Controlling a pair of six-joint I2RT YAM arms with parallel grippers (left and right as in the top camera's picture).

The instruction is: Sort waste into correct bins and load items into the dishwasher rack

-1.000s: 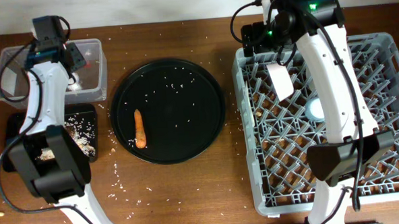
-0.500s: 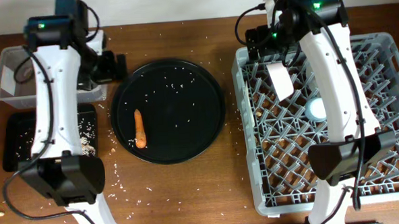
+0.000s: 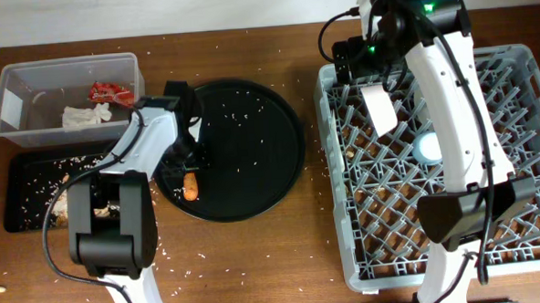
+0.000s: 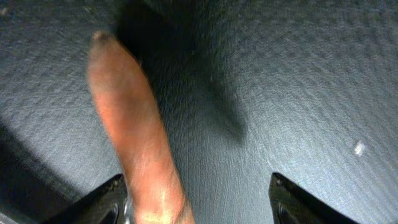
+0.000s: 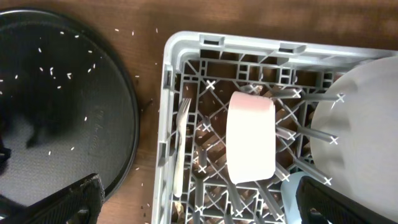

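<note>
1. As the left arm swings away from the clear tub (image 3: 30, 82) and comes down over the round black tray (image 3: 257, 175), my left gripper (image 4: 198, 186) arrives with its jaws apart. They straddle the carrot (image 4: 134, 137), which lies flat on the tray, close against the left finger.
2. I read this as the start of the carrot pick. The carrot is the largest piece of waste outside a bin, and it likely belongs in the shallow black tray (image 3: 25, 185).
3. Across the table, the right arm has barely moved over the far edge of the dishwasher rack (image 3: 384, 256). My right gripper (image 5: 199, 196) hangs there spread wide and empty.
4. Waste, counted: one carrot, one red wrapper (image 3: 103, 90) and one white tissue (image 3: 84, 116), both in the tub, and a scatter of food scraps (image 3: 59, 208) in the shallow tray.
5. In the rack I count one bowl (image 5: 250, 143) on edge, one plate (image 5: 364, 118), one blue cup (image 5: 297, 186) and one fork (image 5: 180, 149).
</note>
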